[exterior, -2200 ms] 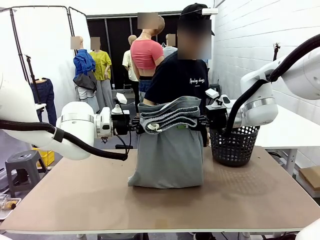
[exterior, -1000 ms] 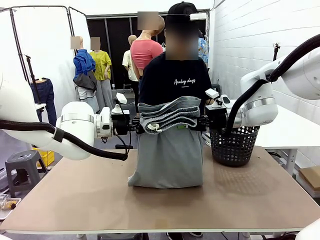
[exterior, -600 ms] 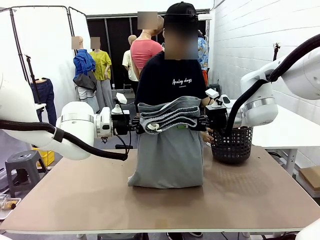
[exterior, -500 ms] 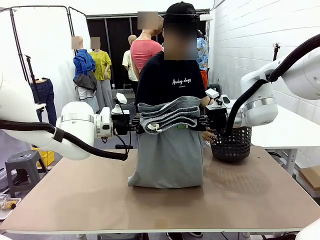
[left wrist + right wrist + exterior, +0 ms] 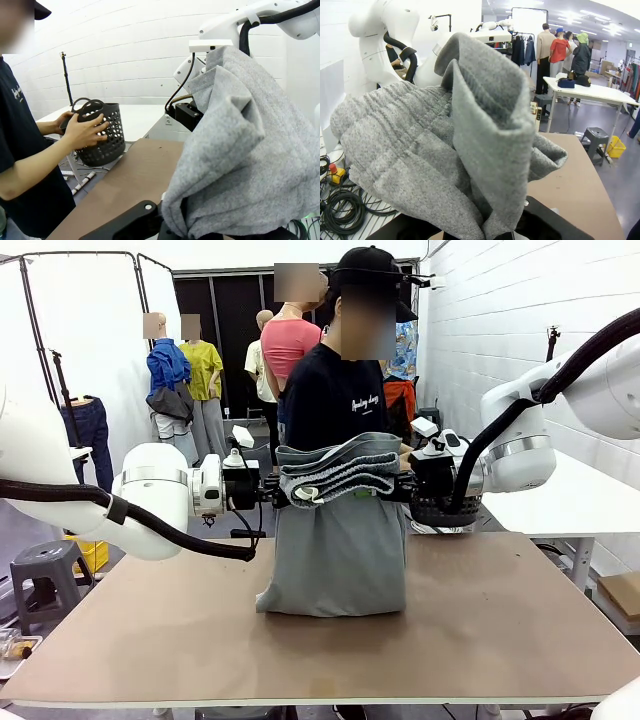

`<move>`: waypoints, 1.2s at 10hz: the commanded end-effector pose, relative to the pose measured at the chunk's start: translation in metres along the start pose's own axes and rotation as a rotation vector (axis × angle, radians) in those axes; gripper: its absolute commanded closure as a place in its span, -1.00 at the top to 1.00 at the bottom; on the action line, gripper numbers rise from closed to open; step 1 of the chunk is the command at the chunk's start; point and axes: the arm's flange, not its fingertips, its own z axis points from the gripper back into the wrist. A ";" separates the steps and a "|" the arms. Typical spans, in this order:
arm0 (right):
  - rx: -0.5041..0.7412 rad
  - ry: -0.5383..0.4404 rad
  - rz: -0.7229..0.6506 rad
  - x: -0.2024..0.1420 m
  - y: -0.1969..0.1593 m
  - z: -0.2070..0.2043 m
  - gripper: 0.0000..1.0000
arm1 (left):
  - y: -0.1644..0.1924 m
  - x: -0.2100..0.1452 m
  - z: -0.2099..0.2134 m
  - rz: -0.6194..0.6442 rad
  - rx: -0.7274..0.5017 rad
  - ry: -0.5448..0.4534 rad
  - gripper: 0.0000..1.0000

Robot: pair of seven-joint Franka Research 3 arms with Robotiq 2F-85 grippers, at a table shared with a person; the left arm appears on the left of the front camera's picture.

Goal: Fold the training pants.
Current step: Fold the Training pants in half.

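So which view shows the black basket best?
The left wrist view: the black basket shows whole, in the person's hands. In the front view only part of it shows behind the right gripper.

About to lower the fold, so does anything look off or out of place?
Nothing damaged or spilled. One oddity: the person's hands are lifting the black basket off the table's far edge. The training pants hang evenly between the left gripper and right gripper.

The training pants [image 5: 338,540] hung as a curtain across the table's [image 5: 500,620] middle; its near edge and right side lay free.
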 end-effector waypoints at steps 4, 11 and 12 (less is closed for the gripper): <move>0.004 -0.018 -0.006 0.000 0.002 0.000 -1.00 | -0.002 0.004 -0.001 -0.012 0.007 0.006 -1.00; 0.016 -0.016 -0.035 0.005 -0.019 0.001 -1.00 | 0.016 0.001 0.002 0.018 -0.026 0.009 -1.00; 0.038 -0.024 -0.050 0.010 -0.031 0.000 -1.00 | 0.027 0.004 -0.001 0.024 -0.047 0.022 -1.00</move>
